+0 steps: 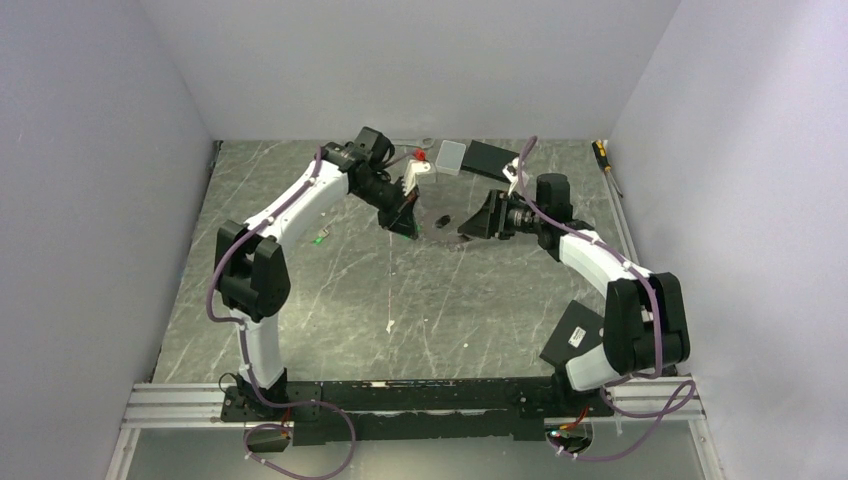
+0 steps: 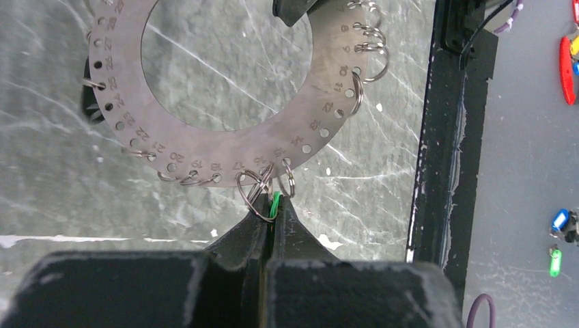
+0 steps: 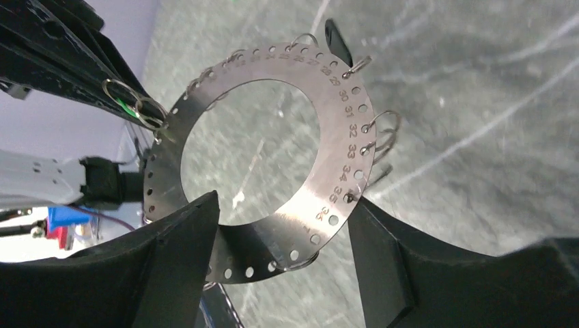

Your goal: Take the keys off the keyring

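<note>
1. The keyring (image 2: 225, 147) here is a flat steel plate ring with numbered holes and small wire split rings (image 2: 369, 51) along its rim. It is held up off the bench (image 2: 68, 205), between the two arms.
2. One green key (image 2: 275, 203) shows as only a green sliver at the plate's edge beside a split ring. It looks still attached, so I judge this removal as under way and not done.
3. A dark shape (image 3: 334, 37) behind the rim may be the black-headed key; I cannot tell.
4. The left hand (image 2: 270, 217) is pinched together on that green key.
5. The right hand (image 3: 283, 205) is open around the plate's lower arc, one finger to each side.
6. A small green item (image 1: 320, 237) lies on the bench near the left arm, possibly a key already freed.
</note>
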You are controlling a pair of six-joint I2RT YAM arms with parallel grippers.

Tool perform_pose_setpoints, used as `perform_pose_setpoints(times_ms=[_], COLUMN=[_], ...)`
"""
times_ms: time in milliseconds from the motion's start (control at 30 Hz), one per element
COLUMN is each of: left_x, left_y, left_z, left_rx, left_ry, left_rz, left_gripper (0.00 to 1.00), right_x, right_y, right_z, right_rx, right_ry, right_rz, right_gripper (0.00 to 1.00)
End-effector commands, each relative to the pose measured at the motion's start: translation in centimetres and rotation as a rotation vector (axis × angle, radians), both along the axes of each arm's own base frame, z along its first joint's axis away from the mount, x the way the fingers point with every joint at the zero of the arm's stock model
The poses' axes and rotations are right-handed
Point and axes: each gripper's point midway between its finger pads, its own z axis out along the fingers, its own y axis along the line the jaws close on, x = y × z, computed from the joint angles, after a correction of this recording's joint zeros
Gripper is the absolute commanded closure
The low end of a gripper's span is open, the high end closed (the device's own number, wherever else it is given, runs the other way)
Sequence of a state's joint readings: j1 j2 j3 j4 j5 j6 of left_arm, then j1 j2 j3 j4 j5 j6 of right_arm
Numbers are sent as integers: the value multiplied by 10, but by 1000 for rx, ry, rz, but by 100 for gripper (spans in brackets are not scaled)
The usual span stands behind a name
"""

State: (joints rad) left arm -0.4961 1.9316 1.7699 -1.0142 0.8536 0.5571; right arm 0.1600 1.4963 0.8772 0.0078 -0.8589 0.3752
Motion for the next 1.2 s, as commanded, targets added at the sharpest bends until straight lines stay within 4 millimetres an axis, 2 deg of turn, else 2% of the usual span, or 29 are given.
perform_pose_setpoints(times_ms=[0,167,333,400,467,533,633,733,867,967,1167], left_x=[-15,-20,-23,-26,-32,-36,-40,-41,-45,-46,-52], left_y=[0,4,5,4,2,0,-2,-4,-5,-5,-7], left_z=[-33,-68,-73,-68,-62,-57,-49,-40,-31,-28,-22], left_rx=[32,86,101,92,72,60,42,38,23,19,-1], left_ry=[96,172,200,212,237,258,285,309,327,325,338], left_rz=[-51,-69,-68,-69,-78,-80,-86,-84,-90,-84,-90], left_gripper=[100,100,100,100,100,100,100,100,100,100,100], right_x=[-17,-41,-51,-52,-42,-32,-23,-20,-23,-32,-42], right_y=[-10,-21,-34,-37,-36,-29,-12,6,28,41,64], right_z=[-23,-48,-62,-58,-37,-12,30,49,49,41,37], right_rx=[-63,-104,-211,-227,-218,-176,-96,-110,-191,-241,-306], right_ry=[31,80,41,-34,-194,-345,-555,-704,-824,-897,-975], right_rz=[99,200,284,296,272,239,217,241,340,418,479], right_gripper=[26,15,7,7,8,11,24,36,46,51,56])
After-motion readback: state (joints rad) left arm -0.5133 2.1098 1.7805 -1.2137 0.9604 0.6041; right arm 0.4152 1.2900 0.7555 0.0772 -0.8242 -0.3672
